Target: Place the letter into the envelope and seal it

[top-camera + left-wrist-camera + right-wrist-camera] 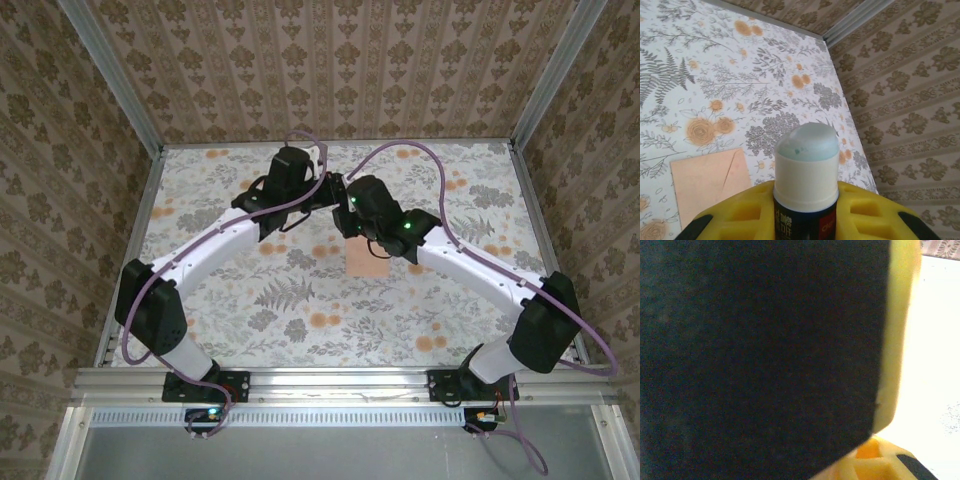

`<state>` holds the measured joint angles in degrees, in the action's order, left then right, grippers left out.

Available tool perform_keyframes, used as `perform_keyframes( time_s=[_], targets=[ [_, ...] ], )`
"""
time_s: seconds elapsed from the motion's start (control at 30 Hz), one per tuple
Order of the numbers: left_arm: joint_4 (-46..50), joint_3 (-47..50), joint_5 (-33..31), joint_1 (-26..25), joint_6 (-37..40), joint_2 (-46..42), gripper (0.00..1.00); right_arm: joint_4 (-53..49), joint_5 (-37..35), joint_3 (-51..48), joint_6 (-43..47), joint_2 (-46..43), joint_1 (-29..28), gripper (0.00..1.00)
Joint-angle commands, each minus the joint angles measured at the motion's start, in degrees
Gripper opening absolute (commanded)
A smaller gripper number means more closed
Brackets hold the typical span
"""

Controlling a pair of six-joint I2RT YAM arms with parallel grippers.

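From the left wrist: glue stick [806, 165] clamped upright in the left gripper [805, 207], envelope [707, 182] flat on the table [740, 60]. From the right wrist: dark blur, right gripper [895, 340] opening unreadable.

Both arms angle inward, left tool [322, 188] and right tool [343, 192] close together

peach envelope [707, 185], grey-and-orange floral table [715, 60].

A glue stick [806, 170] stands upright, clamped between the yellow fingers [867, 210] of the left gripper [806, 207], its pale tip bare. To its left, a peach envelope [707, 182] lies flat on the floral table [740, 75].
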<state>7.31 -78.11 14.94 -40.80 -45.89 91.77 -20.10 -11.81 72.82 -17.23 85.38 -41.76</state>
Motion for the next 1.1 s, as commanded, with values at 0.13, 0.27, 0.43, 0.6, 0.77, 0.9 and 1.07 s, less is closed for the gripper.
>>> perform_keyframes(
  time_s=[0.13,0.27,0.43,0.6,0.77,0.9,1.07],
  targets=[
    [-3.20,-0.56,6.10,-4.60,-4.13,-0.95,0.00,7.34,6.57,1.07,3.46,-0.53,-2.97,0.15],
    [-4.30,0.88,8.23,-2.71,-3.62,-2.33,0.00,5.65,15.50,0.59,-1.04,-3.57,1.60,0.38],
    [-7.51,3.89,15.24,1.70,-2.67,-5.06,0.00,0.84,43.55,0.67,-6.87,-8.66,16.34,0.72],
    [-18.29,8.16,25.13,6.40,-5.49,-7.35,0.00,5.97,68.91,-3.93,-11.29,-13.53,31.21,0.80],
    [-28.63,8.54,33.07,7.57,-8.96,-6.67,0.00,15.54,78.90,-7.90,-15.70,-14.17,34.16,0.81],
    [-35.12,8.14,34.98,7.31,-11.93,-5.76,0.00,24.22,78.97,-10.91,-20.85,-12.78,33.61,0.81],
    [-38.55,7.61,34.90,6.55,-13.36,-4.70,0.00,28.56,77.00,-11.27,-22.22,-11.09,30.66,0.79]
  ],
)
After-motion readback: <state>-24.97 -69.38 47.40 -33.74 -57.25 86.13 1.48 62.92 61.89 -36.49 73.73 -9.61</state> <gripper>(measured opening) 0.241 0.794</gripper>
